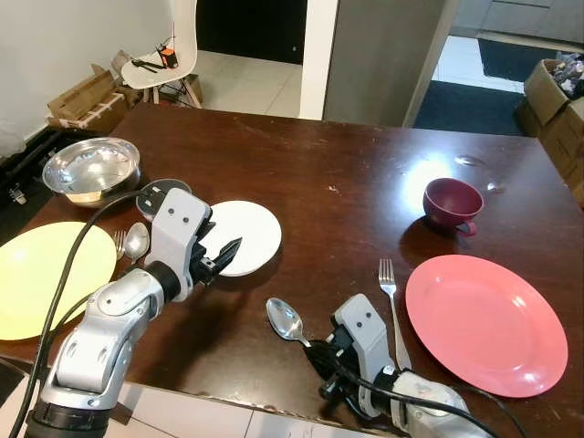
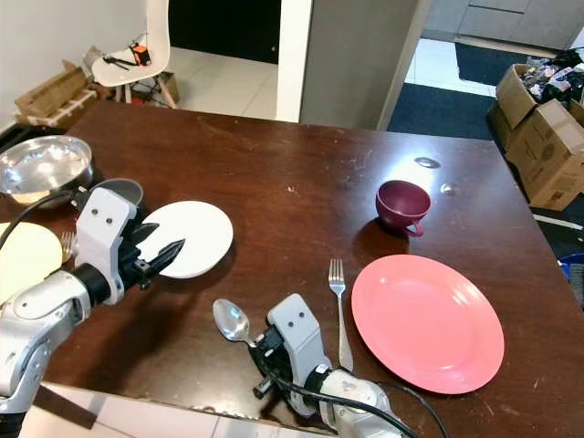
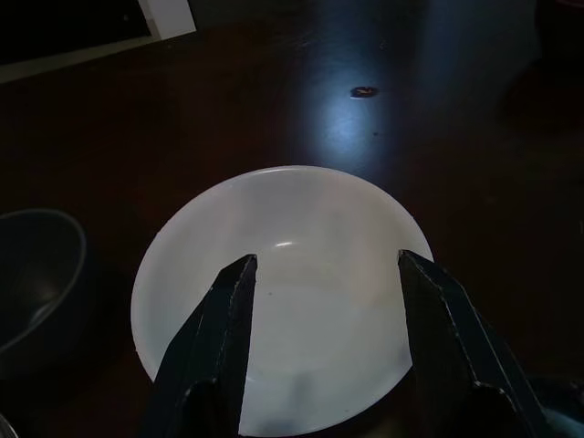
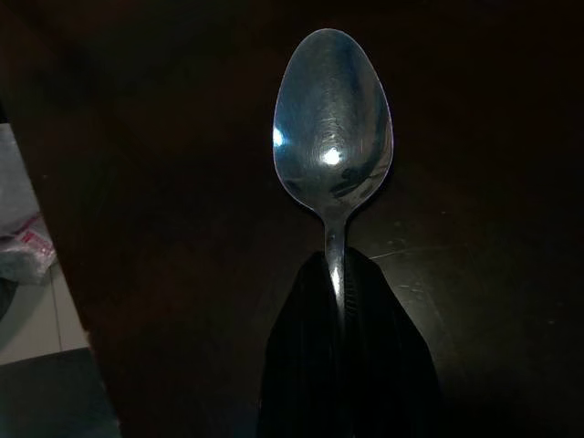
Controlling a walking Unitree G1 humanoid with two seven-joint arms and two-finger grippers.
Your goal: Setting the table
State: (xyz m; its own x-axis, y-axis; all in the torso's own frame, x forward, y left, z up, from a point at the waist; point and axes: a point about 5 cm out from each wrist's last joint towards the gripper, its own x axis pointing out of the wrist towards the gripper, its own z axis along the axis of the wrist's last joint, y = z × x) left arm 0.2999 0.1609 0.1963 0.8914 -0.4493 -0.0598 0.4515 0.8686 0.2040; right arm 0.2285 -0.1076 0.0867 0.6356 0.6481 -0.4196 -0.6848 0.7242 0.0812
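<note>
Over on the far left, the yellow plate (image 1: 41,274) lay at the near-left edge of the dark wooden table (image 1: 347,173), with a second spoon (image 1: 136,241) and a fork's tines (image 1: 119,240) just beside its right rim. Beyond them sat the steel bowl (image 1: 91,169), and a small grey bowl (image 1: 157,190) peeked out behind the left arm.

Moving right, the left gripper (image 1: 222,255) hovered at the near-left rim of the white plate (image 1: 246,233), fingers spread wide and holding nothing. Through the left wrist camera, the two black fingers (image 3: 219,328) framed the white plate between them, tips over its surface; whether they touched it could not be told.

Centre now, at the near edge: the right gripper (image 1: 315,347) was clamped on the handle of the spoon (image 1: 285,319). The bowl of the spoon pointed far-left, low over the table. The right wrist view showed the closed fingers (image 4: 338,365) pinching the handle just behind the spoon's bowl.

Just right of that gripper, the fork (image 1: 394,310) lay on the table, tines pointing away, immediately left of the pink plate (image 1: 484,324). Farther back, past that plate, stood the maroon cup (image 1: 452,203), handle toward the near right.
</note>
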